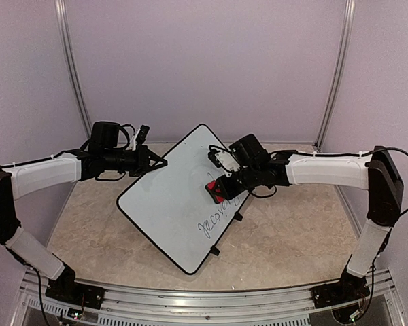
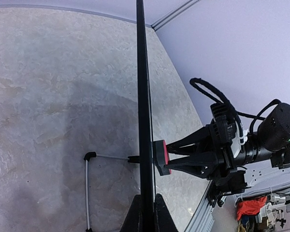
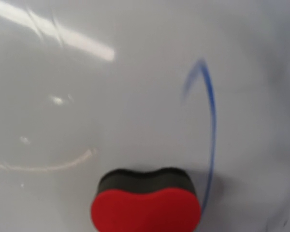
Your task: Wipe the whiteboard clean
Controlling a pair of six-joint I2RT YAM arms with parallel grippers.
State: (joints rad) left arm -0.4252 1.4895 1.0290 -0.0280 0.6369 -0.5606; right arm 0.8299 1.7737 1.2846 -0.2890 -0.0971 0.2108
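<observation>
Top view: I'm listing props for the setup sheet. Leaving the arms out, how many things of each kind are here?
Whiteboard: 1
Eraser: 1
Total: 2

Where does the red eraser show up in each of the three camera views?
Top view: right of centre, eraser on the whiteboard, above the handwriting.
Left wrist: lower middle, eraser side-on against the whiteboard, which shows edge-on as a black line.
Right wrist: bottom centre, eraser on the whiteboard.
Shared landmark: the whiteboard.
</observation>
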